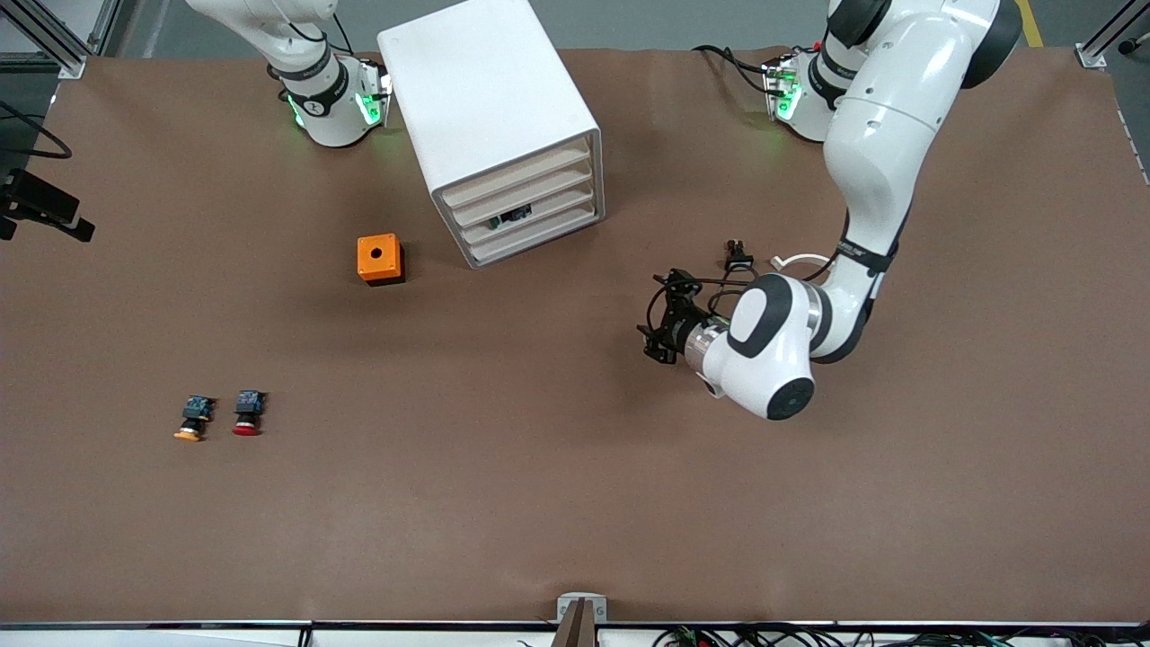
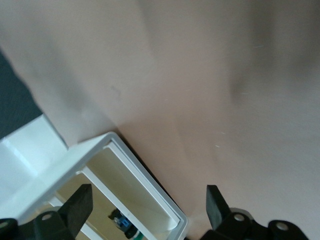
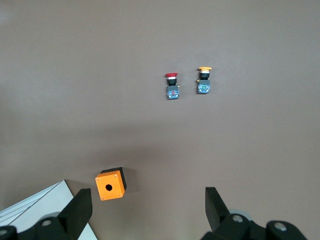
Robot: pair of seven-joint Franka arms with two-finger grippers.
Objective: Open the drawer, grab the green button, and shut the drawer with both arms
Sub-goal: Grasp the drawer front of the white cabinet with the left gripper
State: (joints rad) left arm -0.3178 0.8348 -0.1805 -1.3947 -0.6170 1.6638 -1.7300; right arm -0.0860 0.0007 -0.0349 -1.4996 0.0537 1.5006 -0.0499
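The white cabinet (image 1: 490, 117) stands near the robots' bases, with four drawers stacked in its front. All of them look shut. The drawer (image 1: 539, 213) third from the top holds the button (image 1: 510, 216). In the left wrist view the button (image 2: 121, 223) shows its blue rear and green cap inside the cabinet (image 2: 145, 180). My left gripper (image 1: 659, 337) hangs open and empty over bare table in front of the drawers, and its fingers (image 2: 80, 207) frame the cabinet's corner. My right gripper (image 3: 148, 210) is open and empty, high over the table beside the cabinet (image 3: 45, 205).
An orange box with a hole (image 1: 379, 259) sits beside the cabinet toward the right arm's end. A red-capped button (image 1: 247, 413) and a yellow-orange-capped button (image 1: 193, 420) lie side by side, nearer the front camera. In the right wrist view the orange box (image 3: 110, 184) is near the fingers.
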